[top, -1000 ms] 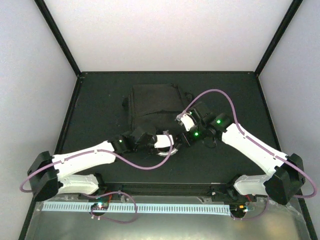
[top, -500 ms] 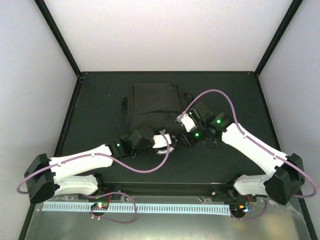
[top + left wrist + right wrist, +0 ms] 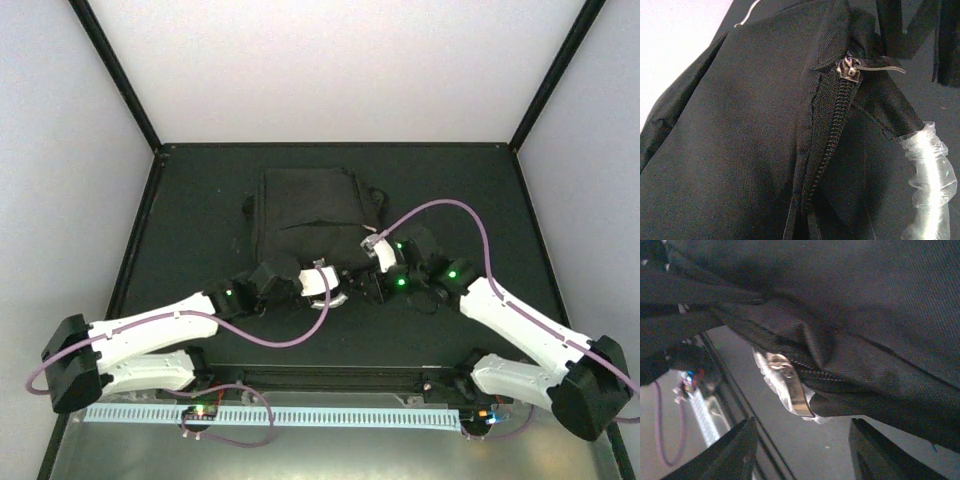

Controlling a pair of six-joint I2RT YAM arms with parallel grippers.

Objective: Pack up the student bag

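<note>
One crinkled clear plastic wrap (image 3: pixel 930 180) beside zipper (image 3: pixel 835 120) of student bag (image 3: pixel 750 125)

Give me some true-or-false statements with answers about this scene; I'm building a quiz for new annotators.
1. The student bag lies on the black table. True.
2. A silvery metal zipper pull shows above the right claw. True.
3. The right claw is clamped on that pull. False: its fingers stand apart, holding nothing.
4. Crinkled clear plastic shows beside the zipper in the left wrist view. True.
5. The bag is bright red. False: it is black.
</note>
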